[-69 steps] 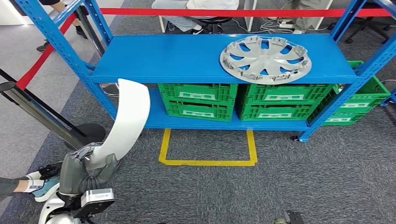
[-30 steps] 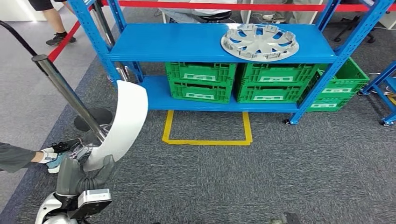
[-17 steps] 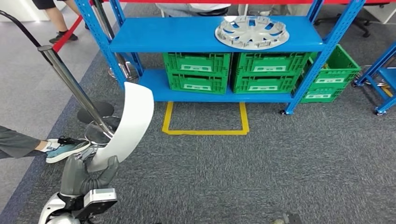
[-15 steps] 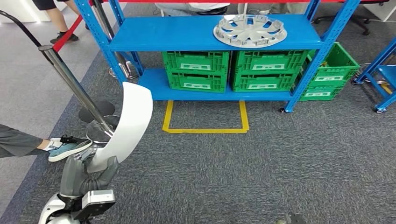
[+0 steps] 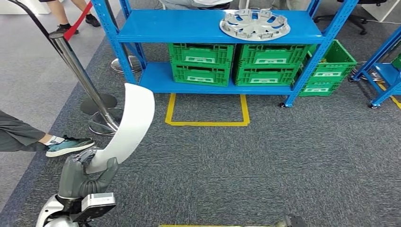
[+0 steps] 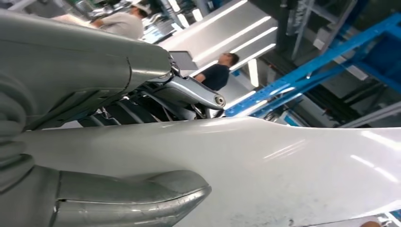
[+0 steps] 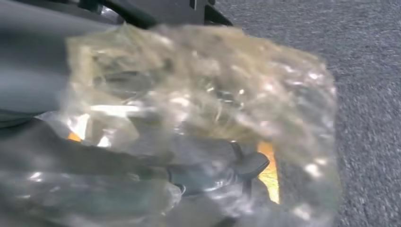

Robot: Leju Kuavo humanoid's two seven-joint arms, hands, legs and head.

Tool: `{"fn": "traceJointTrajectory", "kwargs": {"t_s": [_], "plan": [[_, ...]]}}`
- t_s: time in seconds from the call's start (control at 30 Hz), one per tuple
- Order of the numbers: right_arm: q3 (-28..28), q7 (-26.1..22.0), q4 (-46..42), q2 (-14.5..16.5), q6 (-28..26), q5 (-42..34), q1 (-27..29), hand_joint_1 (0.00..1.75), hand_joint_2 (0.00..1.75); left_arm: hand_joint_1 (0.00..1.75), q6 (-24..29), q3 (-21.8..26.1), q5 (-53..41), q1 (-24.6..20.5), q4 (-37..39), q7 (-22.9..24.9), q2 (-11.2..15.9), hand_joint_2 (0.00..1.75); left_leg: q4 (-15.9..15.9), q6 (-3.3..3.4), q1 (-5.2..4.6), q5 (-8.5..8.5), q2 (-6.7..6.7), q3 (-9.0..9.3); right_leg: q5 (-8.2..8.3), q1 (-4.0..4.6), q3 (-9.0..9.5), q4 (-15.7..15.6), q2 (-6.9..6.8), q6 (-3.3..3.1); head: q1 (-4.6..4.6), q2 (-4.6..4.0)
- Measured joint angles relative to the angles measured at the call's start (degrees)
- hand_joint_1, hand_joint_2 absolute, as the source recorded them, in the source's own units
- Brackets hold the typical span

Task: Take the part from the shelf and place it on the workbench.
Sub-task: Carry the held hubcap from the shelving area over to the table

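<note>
White curved panel stands upright in the left hand, gripped at its lower end, near left over grey carpet. Right hand is blurred behind crinkled plastic; its grip is unclear.

The left hand is grey and looks soft, like a thick glove. Below it sits a small silver box with dark screws on top, and under that a round white and silver arm part. Up close, the left hand has a grey cover with ribs, a fat grey thumb with a shiny smooth tip, and a silver metal bar with a little round screw at its end. The right hand is dark grey and wrapped in clear, crinkly plastic.
</note>
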Motion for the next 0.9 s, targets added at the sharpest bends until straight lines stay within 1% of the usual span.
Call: {"fn": "traceJointTrajectory", "kwargs": {"t_s": [0.07,0.1,0.13,0.17,0.2,0.23,0.27,0.3,0.33,0.37,0.4,0.43,0.47,0.5,0.53,0.57,0.6,0.63,0.67,0.7,0.73,0.77,0.8,0.83,0.87,0.9], "plan": [[0.0,-0.11,0.0,-0.02,-0.02,0.07,0.02,0.0,0.0,1.75,-0.12,0.03,0.31,-0.02,0.11,-0.19,0.0,1.75,0.1,0.36,-0.22,0.83,0.34,-1.11,-4.72,0.01,-2.78,7.69,0.01,0.26,0.18,0.0],[0.0,-0.18,0.0,-0.02,-0.03,0.1,0.08,0.0,0.0,1.75,-0.2,0.04,0.45,-0.01,0.18,-0.28,0.0,1.75,0.19,0.4,-0.33,1.22,0.5,-1.66,-6.14,0.01,-3.56,10.75,0.01,0.37,0.17,0.0],[0.0,-0.25,0.0,-0.02,-0.07,0.12,0.16,0.0,0.0,1.75,-0.28,0.04,0.58,-0.03,0.25,-0.38,0.0,1.75,0.35,0.39,-0.41,1.55,0.63,-2.19,-6.55,0.03,-3.35,11.96,0.0,0.42,0.16,0.0],[-0.01,-0.3,0.0,-0.02,-0.14,0.13,0.24,0.0,0.0,1.75,-0.38,0.04,0.69,-0.07,0.32,-0.46,0.0,1.75,0.58,0.33,-0.46,1.79,0.73,-2.67,-5.97,0.05,-1.97,10.88,-0.02,0.4,0.17,0.0],[-0.03,-0.34,0.0,-0.04,-0.24,0.11,0.3,0.0,0.0,1.75,-0.51,0.03,0.75,-0.15,0.39,-0.51,0.0,1.75,0.89,0.26,-0.47,1.93,0.83,-3.06,-4.64,0.07,0.52,7.62,-0.12,0.3,0.17,0.0],[-0.07,-0.37,0.0,-0.08,-0.34,0.08,0.33,0.0,0.0,1.75,-0.68,-0.01,0.74,-0.25,0.45,-0.56,-0.01,1.75,1.25,0.15,-0.48,1.99,0.93,-3.4,-3.5,0.11,3.35,3.43,-0.42,0.13,0.18,0.0],[-0.13,-0.43,-0.01,-0.11,-0.4,0.05,0.32,0.0,0.0,1.75,-0.92,-0.08,0.66,-0.39,0.49,-0.6,-0.02,1.75,1.72,-0.01,-0.59,1.95,1.04,-3.75,-2.79,0.2,5.72,-0.38,-0.77,-0.11,0.17,0.0],[-0.19,-0.5,-0.01,-0.14,-0.47,0.01,0.3,0.0,0.0,1.75,-1.18,-0.18,0.46,-0.52,0.52,-0.63,-0.05,1.75,2.11,-0.23,-0.69,1.95,1.17,-4.07,-2.49,0.29,7.31,-2.93,-1.06,-0.42,0.14,0.0],[-0.24,-0.59,-0.01,-0.15,-0.51,-0.02,0.31,0.0,0.0,1.75,-1.47,-0.32,0.16,-0.67,0.53,-0.67,-0.08,1.75,2.4,-0.49,-0.78,1.98,1.31,-4.34,-2.62,0.41,7.83,-4.05,-1.23,-0.74,0.13,0.0],[-0.28,-0.67,-0.01,-0.15,-0.56,-0.05,0.38,0.0,0.0,1.75,-1.73,-0.47,-0.16,-0.81,0.54,-0.67,-0.11,1.75,2.57,-0.8,-0.86,2.08,1.47,-4.55,-2.57,0.5,7.85,-4.21,-1.16,-1.07,0.11,0.0],[-0.3,-0.74,0.0,-0.15,-0.6,-0.08,0.47,0.0,0.0,1.75,-1.95,-0.62,-0.49,-0.95,0.55,-0.67,-0.14,1.75,2.61,-1.06,-0.85,2.19,1.6,-4.66,-2.31,0.39,7.77,-4.22,-1.01,-1.45,0.12,0.0],[-0.32,-0.8,0.0,-0.15,-0.61,-0.13,0.55,0.0,0.0,1.75,-2.15,-0.73,-0.76,-1.08,0.57,-0.65,-0.16,1.75,2.85,-1.37,-0.82,1.95,1.53,-4.81,-2.04,0.27,7.65,-4.33,-0.88,-1.81,0.12,0.0],[-0.37,-0.89,-0.01,-0.16,-0.61,-0.22,0.57,0.0,0.0,1.75,-2.3,-0.81,-0.92,-1.25,0.58,-0.63,-0.17,1.75,3.89,-1.76,-0.73,1.03,1.25,-5.26,-1.74,0.12,7.6,-4.47,-0.75,-2.2,0.0,0.0],[-0.45,-0.97,-0.01,-0.18,-0.6,-0.31,0.53,0.0,0.0,1.75,-2.44,-0.86,-1.05,-1.44,0.6,-0.62,-0.17,1.75,6.04,-2.15,-0.56,-0.55,0.89,-6.16,-1.45,-0.03,7.45,-4.6,-0.62,-2.53,-0.07,0.0],[-0.54,-1.05,-0.02,-0.2,-0.58,-0.4,0.47,0.0,0.0,1.75,-2.58,-0.88,-1.11,-1.63,0.64,-0.61,-0.17,1.75,9.33,-2.58,-0.3,-2.64,0.52,-7.53,-1.25,-0.03,7.22,-4.59,-0.47,-2.71,-0.16,0.0],[-0.63,-1.12,-0.02,-0.21,-0.57,-0.48,0.44,0.0,0.0,1.75,-2.71,-0.9,-1.11,-1.79,0.72,-0.61,-0.17,1.75,13.33,-2.93,-0.03,-4.74,0.33,-9.19,-1.08,-0.03,6.94,-4.57,-0.3,-2.8,-0.23,0.0],[-0.71,-1.16,-0.02,-0.21,-0.56,-0.51,0.45,0.0,0.0,1.75,-2.84,-0.91,-1.1,-1.89,0.81,-0.61,-0.17,1.75,16.74,-3.16,0.19,-6.13,0.3,-10.6,-0.94,-0.02,6.68,-4.53,-0.12,-2.77,-0.21,0.0],[-0.76,-1.18,-0.02,-0.21,-0.56,-0.54,0.48,0.0,0.0,1.75,-2.96,-0.92,-1.1,-1.94,0.91,-0.61,-0.17,1.75,18.71,-3.3,0.38,-6.5,0.3,-11.34,-0.81,-0.01,6.47,-4.48,0.09,-2.7,-0.22,0.0],[-0.79,-1.2,-0.02,-0.21,-0.56,-0.57,0.51,0.0,0.0,1.75,-3.08,-0.94,-1.12,-2.0,1.0,-0.61,-0.17,1.75,18.39,-3.35,0.53,-5.63,0.29,-11.03,-0.7,-0.02,6.31,-4.42,0.32,-2.6,-0.23,0.0],[-0.82,-1.3,-0.02,-0.21,-0.55,-0.63,0.52,0.0,0.0,1.75,-3.22,-0.96,-1.16,-2.09,1.05,-0.61,-0.17,1.75,15.82,-3.31,0.66,-3.76,0.22,-9.65,-0.61,-0.02,6.23,-4.36,0.57,-2.49,-0.24,0.0],[-0.84,-1.51,-0.02,-0.2,-0.51,-0.73,0.53,0.0,0.0,1.75,-3.4,-0.99,-1.25,-2.23,1.08,-0.62,-0.19,1.75,11.94,-3.21,0.77,-1.54,-0.05,-7.65,-0.53,-0.03,6.17,-4.31,0.81,-2.36,-0.24,0.0],[-0.87,-1.78,-0.02,-0.2,-0.47,-0.84,0.5,0.0,0.0,1.75,-3.64,-1.05,-1.4,-2.42,1.1,-0.63,-0.2,1.75,8.19,-3.03,0.82,-0.01,-0.49,-5.77,-0.41,-0.02,6.06,-4.28,1.01,-2.14,-0.22,0.0],[-0.97,-2.15,-0.03,-0.19,-0.42,-0.95,0.45,0.0,0.0,1.75,-3.87,-1.12,-1.55,-2.61,1.1,-0.64,-0.26,1.75,5.17,-2.8,0.81,0.87,-0.89,-4.42,-0.3,0.04,5.81,-4.17,1.25,-1.88,-0.21,0.0],[-1.09,-2.5,-0.04,-0.19,-0.37,-1.03,0.42,0.0,0.0,1.75,-4.11,-1.19,-1.67,-2.76,1.12,-0.65,-0.34,1.75,3.62,-2.54,0.76,1.07,-1.21,-3.88,-0.11,0.08,5.47,-4.07,1.42,-1.52,-0.16,0.0],[-1.25,-2.77,-0.05,-0.19,-0.34,-1.1,0.46,0.0,0.0,1.75,-4.3,-1.27,-1.79,-2.86,1.13,-0.65,-0.43,1.75,3.18,-2.28,0.65,0.86,-1.33,-3.92,0.11,0.09,5.13,-4.03,1.57,-1.12,-0.17,0.0],[-1.43,-3.0,-0.06,-0.19,-0.33,-1.19,0.59,0.0,0.0,1.75,-4.41,-1.34,-1.94,-2.93,1.13,-0.64,-0.52,1.75,2.87,-1.95,0.59,1.03,-1.23,-4.08,0.28,0.09,4.86,-3.98,1.72,-0.74,-0.14,0.0]]}}
